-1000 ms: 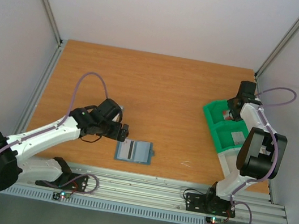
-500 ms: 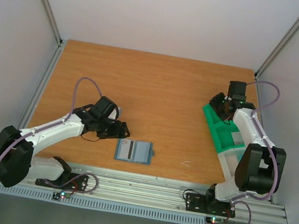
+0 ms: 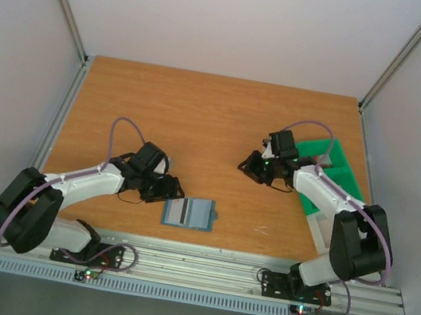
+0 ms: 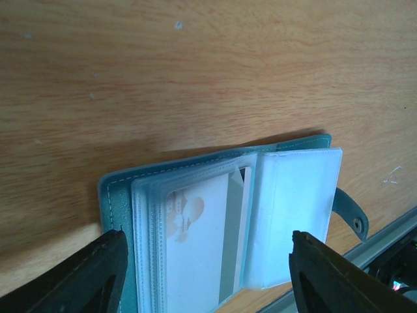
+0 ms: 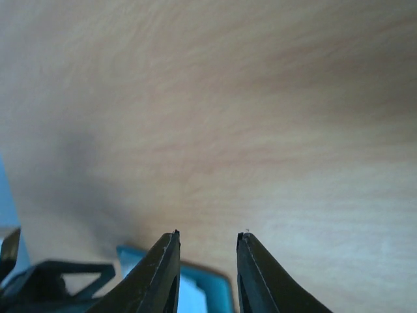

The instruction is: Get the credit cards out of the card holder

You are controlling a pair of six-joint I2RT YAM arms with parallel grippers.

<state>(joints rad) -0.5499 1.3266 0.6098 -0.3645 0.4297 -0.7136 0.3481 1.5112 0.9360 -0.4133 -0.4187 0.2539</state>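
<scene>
The card holder [image 3: 195, 213] lies open and flat on the wooden table near the front edge. In the left wrist view the card holder [image 4: 124, 195] shows blue-grey covers and clear sleeves, and a pale credit card [image 4: 199, 241] with a dark stripe sits in the top sleeve. No red card is in view in the holder. My left gripper [image 3: 176, 192] is open and empty at the holder's left edge, its jaws [image 4: 208, 236] spread wider than the sleeves. My right gripper [image 3: 246, 166] is open and empty above bare table, up and right of the holder. A blurred corner of the holder [image 5: 212, 283] shows below its fingertips [image 5: 206, 236].
The green two-compartment bin [image 3: 339, 164] stands at the right edge of the table, partly hidden by the right arm. The table's front edge and metal rail [image 3: 200, 265] run just below the holder. Frame posts stand at the back corners.
My right gripper has swung left from over the green bin to the middle of the table, towards the holder. My left gripper has shifted slightly towards the front edge, staying beside the holder.
</scene>
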